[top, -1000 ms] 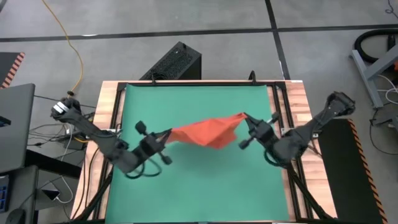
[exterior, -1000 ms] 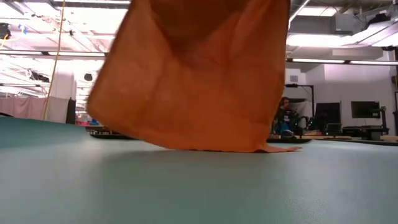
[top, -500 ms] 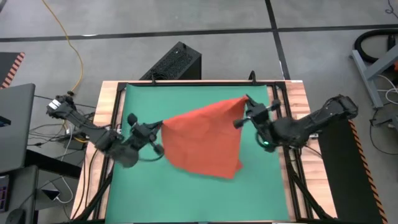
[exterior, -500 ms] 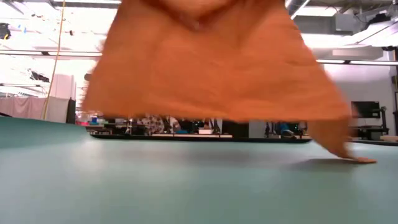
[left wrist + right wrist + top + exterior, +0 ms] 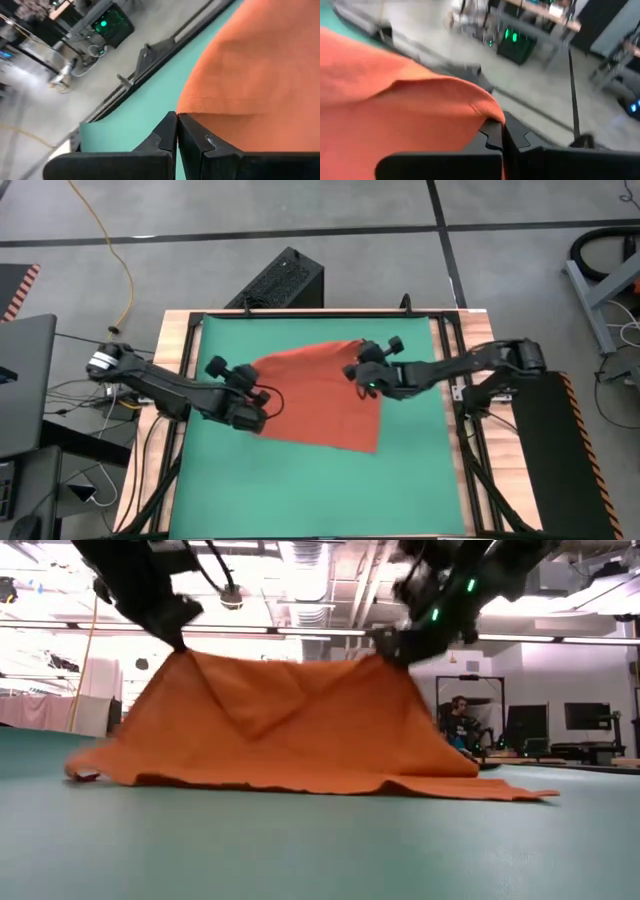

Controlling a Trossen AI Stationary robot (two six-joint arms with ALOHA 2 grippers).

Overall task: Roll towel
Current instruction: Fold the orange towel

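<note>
Green mat (image 5: 420, 470), black box (image 5: 280, 280)

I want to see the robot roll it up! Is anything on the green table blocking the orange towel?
Nothing visible does. The towel lies partly spread on the green mat; the left gripper and right gripper each pinch a raised corner, with only bare mat around it.

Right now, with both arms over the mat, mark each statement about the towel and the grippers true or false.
1. Both grippers are pinching the towel. True: the left gripper and the right gripper are each shut on a corner.
2. The towel is fully rolled up. False: it is spread out, not rolled at all.
3. The towel's lower edge lies on the green mat. True.
4. The towel hangs wholly clear of the mat. False: only the two held corners are raised.
</note>
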